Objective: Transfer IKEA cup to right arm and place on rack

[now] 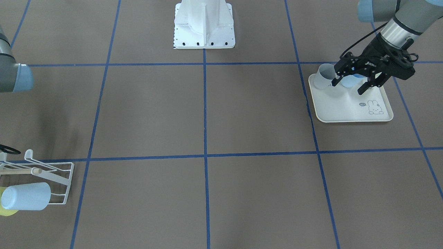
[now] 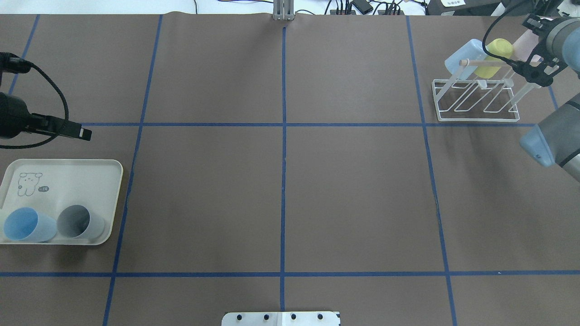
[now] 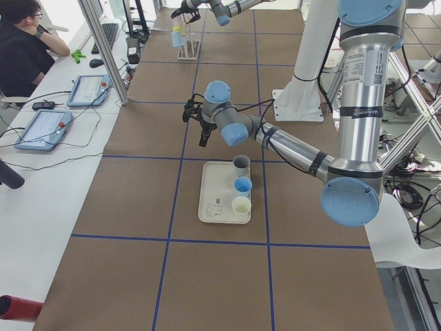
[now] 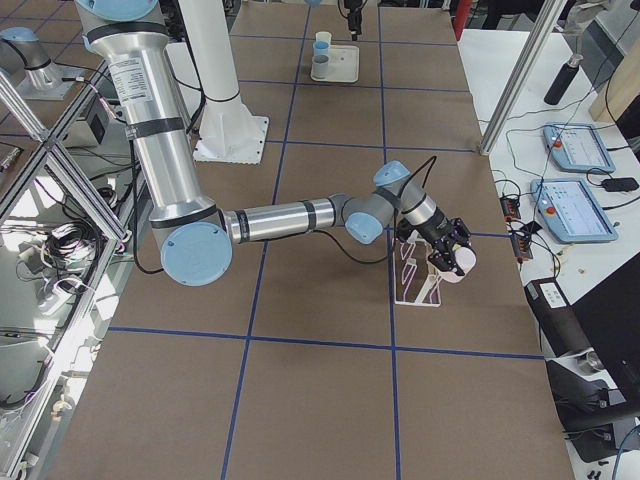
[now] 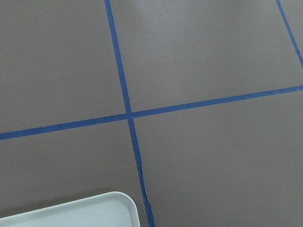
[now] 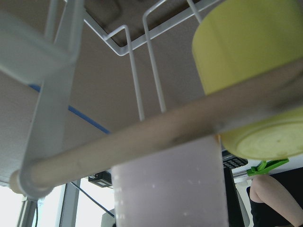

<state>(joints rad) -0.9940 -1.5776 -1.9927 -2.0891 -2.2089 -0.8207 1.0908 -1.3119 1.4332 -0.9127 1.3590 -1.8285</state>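
Brown blue-taped table (image 2: 353, 194); left gripper (image 1: 347, 89) gapes near tray (image 1: 346, 110); right gripper (image 4: 447, 255): most likely holding the pink cup.

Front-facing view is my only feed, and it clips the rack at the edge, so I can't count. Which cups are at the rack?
Observer: The overhead view shows three at the rack: a pale blue cup, a yellow cup and a pale pink cup next to the right gripper.
Operator: Is that gripper holding the pink one?
Observer: Most likely, yes. The right wrist view shows the pink cup close under the wooden dowel, with no fingers in frame.
Operator: The left gripper hides part of my tray. How many cups are there?
Observer: The left side view shows three in a row on the tray: a grey cup, a blue cup and a cream cup. The left gripper is raised clear of them.
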